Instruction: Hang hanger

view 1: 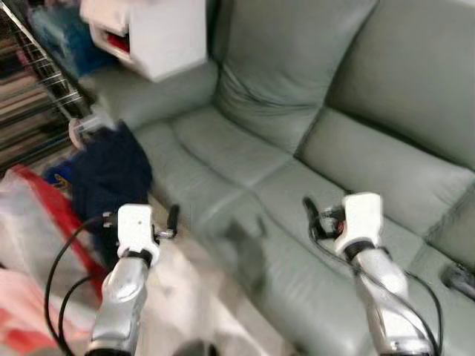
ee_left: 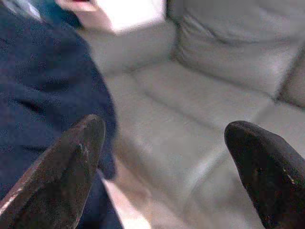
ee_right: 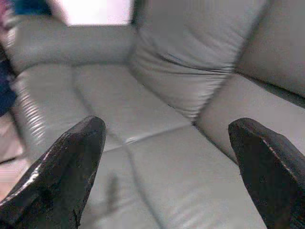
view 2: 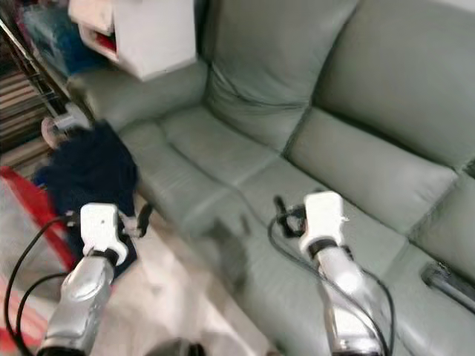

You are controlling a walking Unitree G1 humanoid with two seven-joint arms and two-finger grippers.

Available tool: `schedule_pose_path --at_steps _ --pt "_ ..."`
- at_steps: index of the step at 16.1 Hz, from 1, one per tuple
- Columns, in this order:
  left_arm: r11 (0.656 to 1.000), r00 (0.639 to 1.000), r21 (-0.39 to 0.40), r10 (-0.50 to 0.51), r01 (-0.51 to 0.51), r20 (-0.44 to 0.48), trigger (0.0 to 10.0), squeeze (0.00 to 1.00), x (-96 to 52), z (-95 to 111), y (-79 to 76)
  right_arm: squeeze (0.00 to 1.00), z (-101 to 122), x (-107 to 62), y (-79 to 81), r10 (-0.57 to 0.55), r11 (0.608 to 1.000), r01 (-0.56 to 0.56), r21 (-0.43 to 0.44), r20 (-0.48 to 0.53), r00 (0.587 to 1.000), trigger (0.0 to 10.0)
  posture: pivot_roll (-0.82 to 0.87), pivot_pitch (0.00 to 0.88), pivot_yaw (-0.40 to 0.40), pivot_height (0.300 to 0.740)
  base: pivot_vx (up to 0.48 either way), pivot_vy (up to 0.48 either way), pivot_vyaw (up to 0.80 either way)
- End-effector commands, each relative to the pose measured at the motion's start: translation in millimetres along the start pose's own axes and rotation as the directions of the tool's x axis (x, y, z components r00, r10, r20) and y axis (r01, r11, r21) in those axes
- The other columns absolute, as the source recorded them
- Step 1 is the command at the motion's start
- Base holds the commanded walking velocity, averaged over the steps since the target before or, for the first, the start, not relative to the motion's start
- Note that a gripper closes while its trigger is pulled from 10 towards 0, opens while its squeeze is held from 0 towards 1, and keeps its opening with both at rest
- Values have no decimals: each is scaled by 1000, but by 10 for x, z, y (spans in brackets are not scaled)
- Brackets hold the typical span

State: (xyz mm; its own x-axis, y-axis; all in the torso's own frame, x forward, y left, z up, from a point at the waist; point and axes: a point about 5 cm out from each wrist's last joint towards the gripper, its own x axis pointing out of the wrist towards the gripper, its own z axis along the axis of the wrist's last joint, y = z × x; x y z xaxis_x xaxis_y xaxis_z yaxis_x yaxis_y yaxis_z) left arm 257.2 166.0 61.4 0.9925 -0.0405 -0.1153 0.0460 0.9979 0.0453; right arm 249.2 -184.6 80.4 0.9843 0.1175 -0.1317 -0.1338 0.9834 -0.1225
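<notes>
the left claw (view 1: 172, 220) is held out with its fingers spread wide and nothing between them; in its wrist view the two black fingertips (ee_left: 71, 162) frame a dark navy garment (view 1: 111, 174) and the sofa seat beyond. the right claw (view 1: 310, 216) is likewise open and empty, raised over the seat cushions of the grey-green sofa (view 1: 297, 111).

no hanger can be made out anywhere, so the step in hand looks like finding it. the pictures are blurred, which suggests the robot is on the move. to do this well it should settle and look toward the navy garment hanging by the sofa's left end, the likeliest place for a hanger to lie. a metal rack (view 1: 44, 67) at the far left may be where things get hung, though that is a guess.

around it: a white box (view 1: 148, 33) sits on the sofa arm, red and white bags (view 1: 37, 222) crowd the floor on the left, and a small dark object (view 1: 460, 280) lies on the seat at the right. the bags and garment stand between the robot and the rack.
</notes>
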Motion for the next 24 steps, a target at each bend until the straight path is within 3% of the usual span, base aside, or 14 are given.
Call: schedule_pose_path --at_steps 1,17,24 --pt "1000 1000 -1 -2 2 0 10000 0 -26 -13 -25 0 -11 -17 -54 -17 1000 17 0 -8 1000 10000 -38 0 24 740 0 480 800" --pt "1000 1000 -22 -20 20 10 10000 0 37 14 -28 0 -21 25 -13 -13 1000 13 -1 -5 1000 10000 -34 0 18 740 0 480 798" --pt "1000 1000 0 -10 10 28 10000 0 68 43 -6 0 5 39 -205 -169 985 169 -31 5 986 10000 -31 0 20 740 0 343 0"
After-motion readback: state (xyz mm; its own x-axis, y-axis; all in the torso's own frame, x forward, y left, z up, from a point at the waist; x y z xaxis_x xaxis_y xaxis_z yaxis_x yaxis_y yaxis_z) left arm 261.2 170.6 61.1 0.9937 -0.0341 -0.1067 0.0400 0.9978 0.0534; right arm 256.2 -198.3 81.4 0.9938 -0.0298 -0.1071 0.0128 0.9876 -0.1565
